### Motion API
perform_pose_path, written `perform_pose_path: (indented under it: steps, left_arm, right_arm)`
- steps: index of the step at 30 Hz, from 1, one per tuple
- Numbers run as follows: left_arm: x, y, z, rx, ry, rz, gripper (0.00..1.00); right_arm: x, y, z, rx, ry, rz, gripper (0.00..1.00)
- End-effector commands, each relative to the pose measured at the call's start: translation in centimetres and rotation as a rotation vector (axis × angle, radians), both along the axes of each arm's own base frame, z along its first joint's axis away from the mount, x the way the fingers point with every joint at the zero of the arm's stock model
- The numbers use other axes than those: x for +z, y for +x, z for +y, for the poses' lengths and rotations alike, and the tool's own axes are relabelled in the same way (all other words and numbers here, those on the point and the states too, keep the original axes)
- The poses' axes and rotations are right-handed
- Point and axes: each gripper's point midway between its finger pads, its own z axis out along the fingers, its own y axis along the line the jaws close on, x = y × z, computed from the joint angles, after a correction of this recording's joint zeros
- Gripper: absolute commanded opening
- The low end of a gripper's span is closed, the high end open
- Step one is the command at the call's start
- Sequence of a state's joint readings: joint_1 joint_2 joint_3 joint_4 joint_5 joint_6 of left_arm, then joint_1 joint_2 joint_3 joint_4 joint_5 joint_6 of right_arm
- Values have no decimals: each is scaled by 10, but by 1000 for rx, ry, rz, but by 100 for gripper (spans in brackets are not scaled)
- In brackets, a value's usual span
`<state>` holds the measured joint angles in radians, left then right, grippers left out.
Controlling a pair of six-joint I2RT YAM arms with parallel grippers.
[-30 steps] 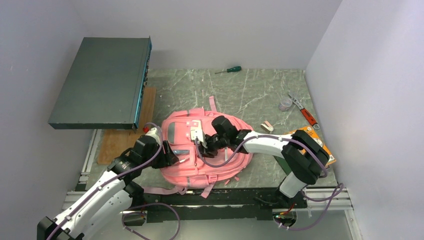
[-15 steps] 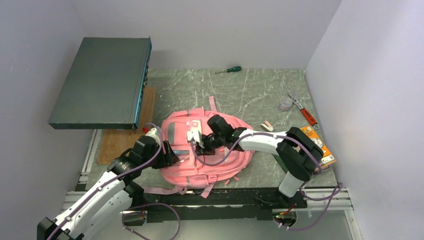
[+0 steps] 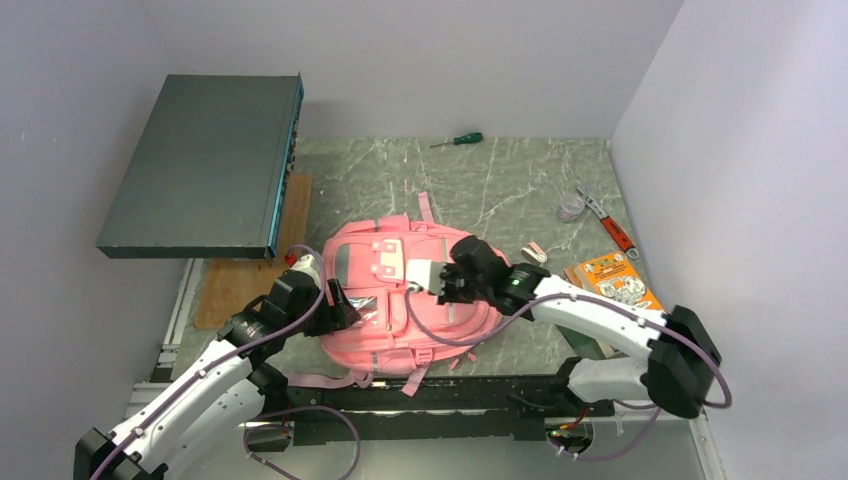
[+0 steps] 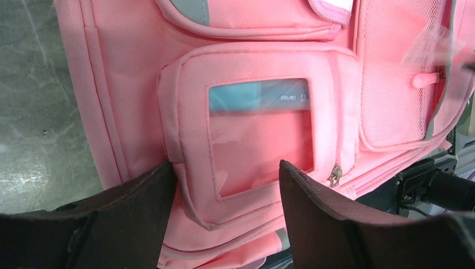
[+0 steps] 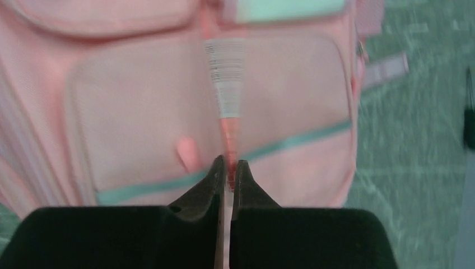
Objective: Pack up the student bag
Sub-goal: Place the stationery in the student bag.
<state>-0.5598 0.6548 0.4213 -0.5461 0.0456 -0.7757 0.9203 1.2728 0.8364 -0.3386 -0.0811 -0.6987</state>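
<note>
A green-veined marble table (image 3: pixel 500 190) is carrying the clutter. At the far left, a flat dark grey box (image 3: pixel 205 165) is overlapping a wooden board (image 3: pixel 240 285) in the top view. A green-handled screwdriver (image 3: pixel 458 140) is lying near the back wall. On the right, a small clear cup (image 3: pixel 571 209) is sitting just beside a red-handled tool (image 3: pixel 610 228), and an orange illustrated book (image 3: pixel 610 282) is lying nearer the front.
</note>
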Motion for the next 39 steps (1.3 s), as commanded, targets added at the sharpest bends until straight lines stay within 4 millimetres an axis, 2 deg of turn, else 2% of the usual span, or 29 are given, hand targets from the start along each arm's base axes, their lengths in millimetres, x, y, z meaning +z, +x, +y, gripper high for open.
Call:
perform_pose_path:
  steps: [1, 5, 8, 10, 11, 14, 20, 24, 27, 30, 33, 35, 36, 37, 38, 39]
  left_arm:
    - [-3, -2, 11, 17, 63, 18, 74]
    - [7, -1, 11, 0, 69, -3, 83]
    - [16, 0, 11, -8, 68, -20, 89]
    - [26, 3, 9, -18, 61, -40, 91]
    - [30, 3, 7, -26, 58, -43, 92]
    - [42, 3, 3, -55, 46, -57, 93]
    - [62, 1, -8, -128, 20, -69, 94]
    - [59, 0, -7, -129, 35, -48, 93]
    - [54, -1, -7, -122, 35, -40, 92]
    - [52, 0, -10, -126, 26, -34, 92]
    - [46, 1, -10, -126, 43, -10, 93]
    - [41, 2, -8, -120, 59, 3, 93]
    - [39, 2, -7, -116, 65, 6, 93]
    - [39, 2, -6, -114, 67, 6, 93]
    - [40, 2, -6, -114, 67, 2, 93]
    - [42, 1, -5, -114, 68, 3, 93]
  right_arm:
    - [27, 49, -61, -335, 96, -135, 0]
    - [45, 67, -84, -554, 323, -167, 0]
    - [53, 95, -119, -869, 466, -155, 0]
    - [42, 109, -141, -1061, 509, -71, 0]
    - [29, 116, -148, -1123, 481, -15, 0]
    - [17, 140, -161, -1244, 442, 26, 0]
    - [-8, 182, -182, -1371, 365, 105, 0]
    - [-42, 198, -194, -1427, 335, 247, 0]
    - [-67, 201, -198, -1458, 297, 315, 0]
    - [-77, 198, -200, -1472, 261, 338, 13]
    - [-76, 193, -204, -1478, 246, 330, 34]
    - [-63, 190, -200, -1461, 256, 309, 49]
    - [-52, 187, -191, -1428, 261, 284, 56]
    - [-38, 183, -181, -1387, 269, 244, 69]
    - [-22, 178, -169, -1341, 268, 192, 76]
    - [-5, 171, -159, -1297, 260, 136, 78]
